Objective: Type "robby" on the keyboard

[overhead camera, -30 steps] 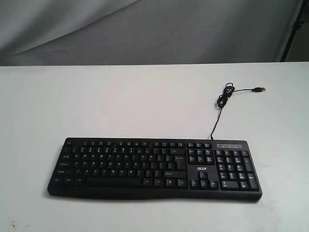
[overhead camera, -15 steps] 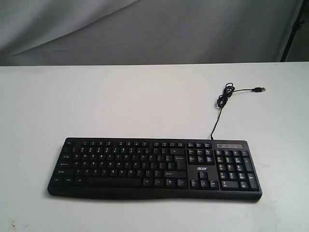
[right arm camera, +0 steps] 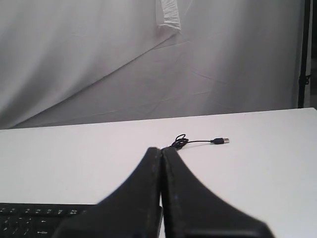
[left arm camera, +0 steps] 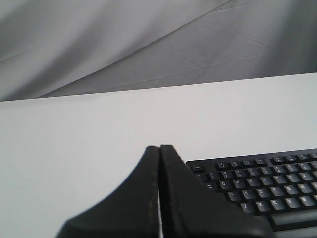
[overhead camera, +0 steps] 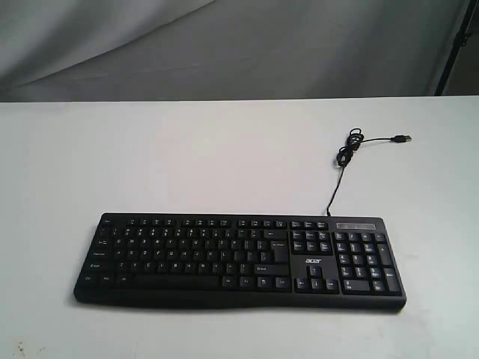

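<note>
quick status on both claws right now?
Left claw: closed, fingers pressed together, holding nothing.
Right claw: closed, fingers pressed together, holding nothing.

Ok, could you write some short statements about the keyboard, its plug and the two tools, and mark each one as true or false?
1. The keyboard lies flat on the white table. True.
2. The USB plug sits in a socket. False: it lies loose on the table, connected to nothing.
3. The left tool is shut. True.
4. The right tool is pressing a key. False: it is shut and touches no key, and the exterior view shows no arm over the keyboard.
5. In the exterior view the number pad is at the left end of the keyboard. False: it is at the right end.
</note>
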`<state>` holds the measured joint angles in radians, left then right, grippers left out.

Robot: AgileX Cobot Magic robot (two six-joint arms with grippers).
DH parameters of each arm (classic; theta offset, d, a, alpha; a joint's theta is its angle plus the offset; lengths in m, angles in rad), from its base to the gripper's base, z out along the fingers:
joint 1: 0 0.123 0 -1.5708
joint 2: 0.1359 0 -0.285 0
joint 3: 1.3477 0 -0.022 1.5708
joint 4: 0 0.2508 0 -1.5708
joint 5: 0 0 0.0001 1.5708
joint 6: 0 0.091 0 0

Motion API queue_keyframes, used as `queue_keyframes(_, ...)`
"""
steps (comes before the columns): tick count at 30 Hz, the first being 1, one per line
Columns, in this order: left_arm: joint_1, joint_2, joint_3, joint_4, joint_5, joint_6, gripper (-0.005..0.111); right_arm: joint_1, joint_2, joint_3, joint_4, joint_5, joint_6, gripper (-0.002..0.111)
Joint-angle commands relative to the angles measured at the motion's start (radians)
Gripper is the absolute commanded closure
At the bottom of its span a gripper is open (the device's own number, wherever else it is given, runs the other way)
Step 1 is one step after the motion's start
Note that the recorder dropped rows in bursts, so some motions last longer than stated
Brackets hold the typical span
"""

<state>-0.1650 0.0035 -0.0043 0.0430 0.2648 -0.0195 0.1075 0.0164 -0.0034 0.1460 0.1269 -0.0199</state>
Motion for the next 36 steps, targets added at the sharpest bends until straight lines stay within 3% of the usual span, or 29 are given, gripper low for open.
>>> queue_keyframes(1,-0.006,-0.003,0.004,0.005,-0.005,-0.003,0.107,-0.028,-0.016,0.003,-0.046,0.070,-0.001,0.108)
queue_keyframes(13,-0.006,-0.003,0.004,0.005,-0.005,-0.003,0.107,-0.028,-0.016,0.003,-0.118,0.207,0.050,0.108)
queue_keyframes(36,-0.006,-0.003,0.004,0.005,-0.005,-0.003,0.107,-0.002,-0.016,0.003,-0.136,0.217,0.047,0.108)
